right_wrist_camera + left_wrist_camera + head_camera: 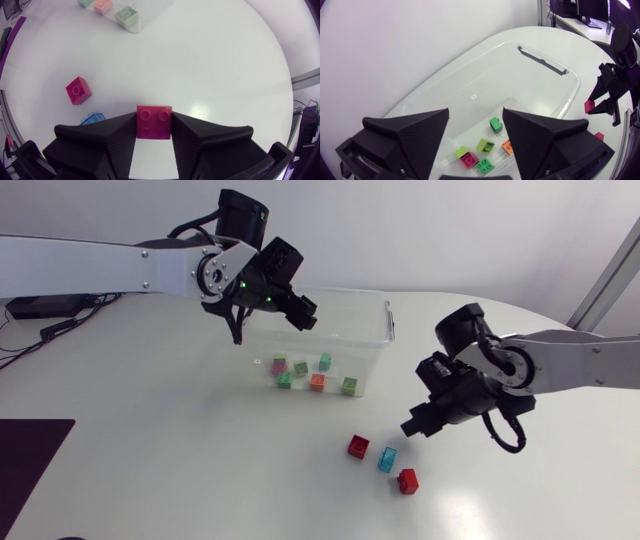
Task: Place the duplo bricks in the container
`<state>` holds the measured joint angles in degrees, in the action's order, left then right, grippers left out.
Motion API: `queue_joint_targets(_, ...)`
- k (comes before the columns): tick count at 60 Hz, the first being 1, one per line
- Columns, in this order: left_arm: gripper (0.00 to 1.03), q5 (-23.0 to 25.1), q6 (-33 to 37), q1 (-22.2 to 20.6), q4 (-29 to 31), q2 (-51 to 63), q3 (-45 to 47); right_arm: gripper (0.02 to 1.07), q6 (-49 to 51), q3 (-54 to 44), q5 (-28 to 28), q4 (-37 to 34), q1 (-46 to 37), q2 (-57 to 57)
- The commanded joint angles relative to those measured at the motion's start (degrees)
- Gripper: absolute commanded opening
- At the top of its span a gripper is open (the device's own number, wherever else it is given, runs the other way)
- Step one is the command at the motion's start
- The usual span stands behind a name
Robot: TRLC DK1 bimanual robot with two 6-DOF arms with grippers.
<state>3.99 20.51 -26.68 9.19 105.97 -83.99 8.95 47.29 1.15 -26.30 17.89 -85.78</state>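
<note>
My left gripper [300, 312] [476, 117] hangs open over the clear container [385, 315] [572, 85], holding nothing. Below it, inside the container, lie several bricks: green ones [495, 124], an orange one [507, 145] [317, 382] and a pink one [468, 159] [279, 364]. My right gripper [420, 425] [154, 125] is to the right of the container, shut on a magenta-red brick [154, 121] [590, 105], just above the table. On the table beneath it sit a red brick [358, 446] [78, 90], a cyan brick [386, 459] [92, 119] and another red brick [407, 481].
The white table [150, 430] spreads to the left and in front of the container. A dark mat [30, 450] lies at the front left edge. In the right wrist view, the container's near corner [145, 17] shows ahead of the gripper.
</note>
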Motion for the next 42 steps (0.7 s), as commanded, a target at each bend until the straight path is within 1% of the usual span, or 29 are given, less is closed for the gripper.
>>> queue_joint_targets(1, 0.99, 0.1, -1.5, 0.1, -0.8, 0.6, 0.6, 0.39, -0.6, 2.0, 0.8, -1.9, -0.1, 2.7)
queue_joint_targets(9, 0.99, 0.1, -1.6, 0.6, -0.8, -2.4, 1.9, 0.39, -0.5, 5.8, 1.3, -3.8, -0.2, 4.6)
queue_joint_targets(19, 0.99, 0.4, -1.2, 1.1, -0.5, -9.9, 6.2, 0.40, -0.9, 12.0, 1.4, -5.9, -0.1, 5.7)
queue_joint_targets(27, 0.99, 2.9, 0.9, 1.1, 2.0, -14.8, 10.2, 0.40, -1.6, 17.8, 1.8, -6.7, 1.0, 4.8)
queue_joint_targets(42, 0.99, 7.6, 5.6, 0.5, 6.5, -22.6, 18.9, 0.40, -2.7, 28.7, 3.7, -7.6, 5.6, -1.8)
